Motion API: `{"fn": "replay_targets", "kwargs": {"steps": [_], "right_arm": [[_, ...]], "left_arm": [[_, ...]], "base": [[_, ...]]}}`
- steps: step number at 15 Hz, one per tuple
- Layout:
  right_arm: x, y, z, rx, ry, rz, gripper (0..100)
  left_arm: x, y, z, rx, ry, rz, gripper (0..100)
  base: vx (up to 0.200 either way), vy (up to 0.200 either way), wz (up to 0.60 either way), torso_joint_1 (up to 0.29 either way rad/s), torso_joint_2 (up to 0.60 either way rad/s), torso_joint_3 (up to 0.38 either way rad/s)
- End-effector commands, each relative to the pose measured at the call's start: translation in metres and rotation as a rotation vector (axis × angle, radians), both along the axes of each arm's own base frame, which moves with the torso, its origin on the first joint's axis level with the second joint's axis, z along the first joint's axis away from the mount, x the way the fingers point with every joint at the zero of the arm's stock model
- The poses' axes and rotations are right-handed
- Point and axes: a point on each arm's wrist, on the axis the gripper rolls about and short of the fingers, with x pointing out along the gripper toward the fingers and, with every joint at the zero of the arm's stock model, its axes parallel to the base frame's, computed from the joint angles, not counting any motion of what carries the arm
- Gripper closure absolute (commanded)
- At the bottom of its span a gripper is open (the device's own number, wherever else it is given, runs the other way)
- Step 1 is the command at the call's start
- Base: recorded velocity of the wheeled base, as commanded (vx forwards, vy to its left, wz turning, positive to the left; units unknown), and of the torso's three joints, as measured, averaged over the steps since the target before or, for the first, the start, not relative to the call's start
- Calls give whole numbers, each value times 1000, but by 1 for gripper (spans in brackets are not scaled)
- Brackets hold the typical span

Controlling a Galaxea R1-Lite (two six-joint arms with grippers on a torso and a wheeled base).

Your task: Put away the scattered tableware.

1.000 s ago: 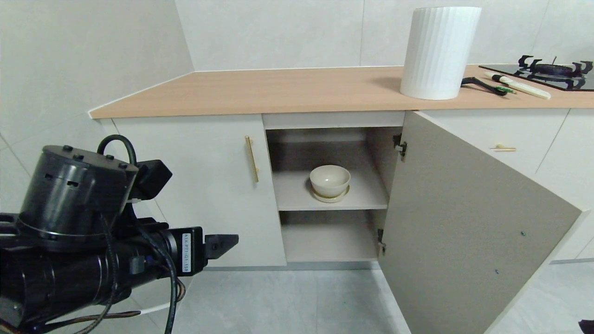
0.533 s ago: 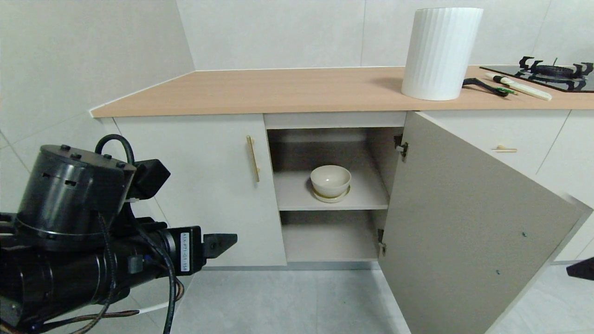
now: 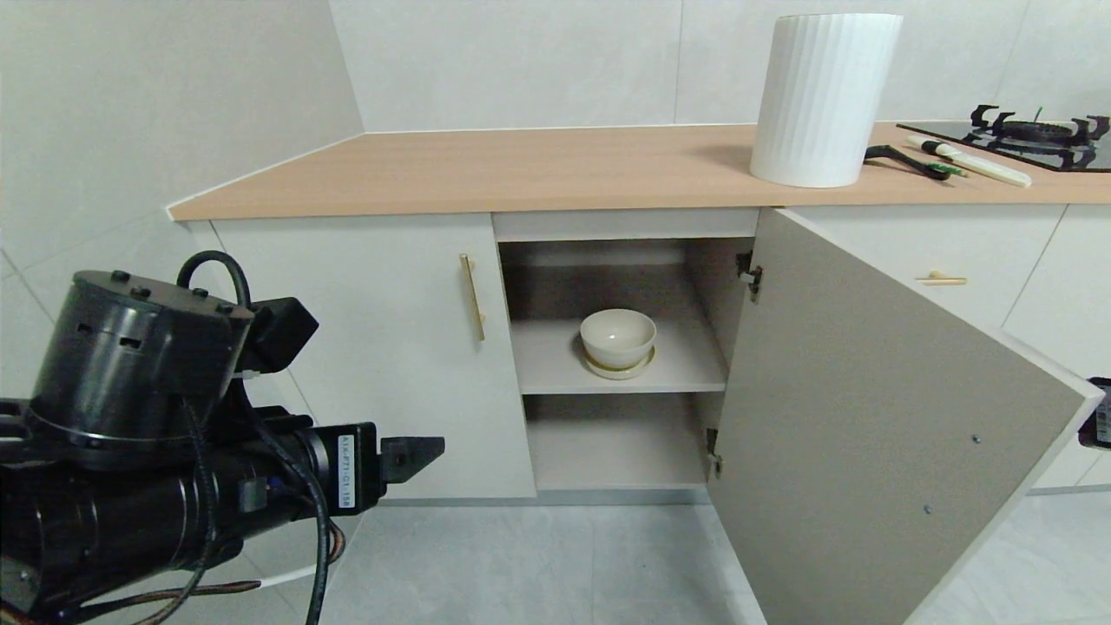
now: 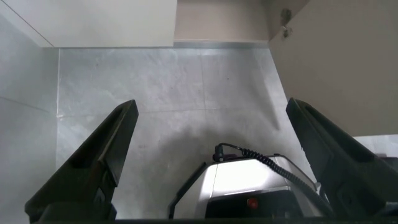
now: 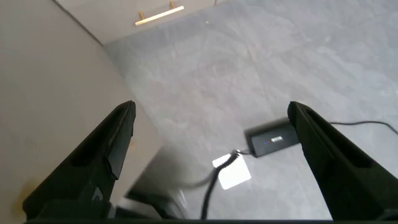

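A cream bowl [image 3: 617, 337] sits on a small plate [image 3: 618, 369] on the middle shelf of the open cabinet [image 3: 555, 360]. The cabinet door [image 3: 868, 417] stands swung out to the right. My left gripper [image 3: 415, 457] hangs low at the left, in front of the closed door, well away from the bowl. In the left wrist view the left gripper [image 4: 211, 155] is open over the floor, with nothing between its fingers. The right gripper [image 5: 211, 162] is open too, beside the door's face [image 5: 43, 93]. A dark part of the right arm [image 3: 1095, 412] shows by the door's outer edge.
On the wooden counter [image 3: 521, 169] stand a tall white ribbed container [image 3: 823, 97], a black-handled tool [image 3: 903, 160] and a cream-handled utensil [image 3: 972, 162], next to a gas stove [image 3: 1033, 132]. The lower shelf [image 3: 612, 451] holds nothing. A small black box with a cable [image 5: 273, 138] lies on the grey floor.
The right arm has moved sideways and now shows beside the door's outer edge. Left arm, bowl and plate have not moved.
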Motion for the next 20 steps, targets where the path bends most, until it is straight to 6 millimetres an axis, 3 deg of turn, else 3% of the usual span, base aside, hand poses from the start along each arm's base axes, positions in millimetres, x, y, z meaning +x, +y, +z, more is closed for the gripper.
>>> {"fn": "replay_targets", "kwargs": {"steps": [1,7,10,14,20], "right_arm": [[4,5,-9,1,33,24,0],[1,30,-15,37,37,105,0],[-2,54,-17,92,29,166,0],[-2,71,-23,127,40,206,0],[10,111,-51,208,-15,306,0]], "left_arm": [[0,0,0,0,0,0,0],[0,0,0,-1,-1,0,0],[0,0,1,-1,-3,1,0],[-1,1,1,-4,-5,0,0],[-1,1,3,-7,-10,2,0]], "base": [[0,0,0,0,0,0],[0,0,0,0,0,0],[0,0,0,0,0,0],[0,0,0,0,0,0],[0,0,0,0,0,0]]}}
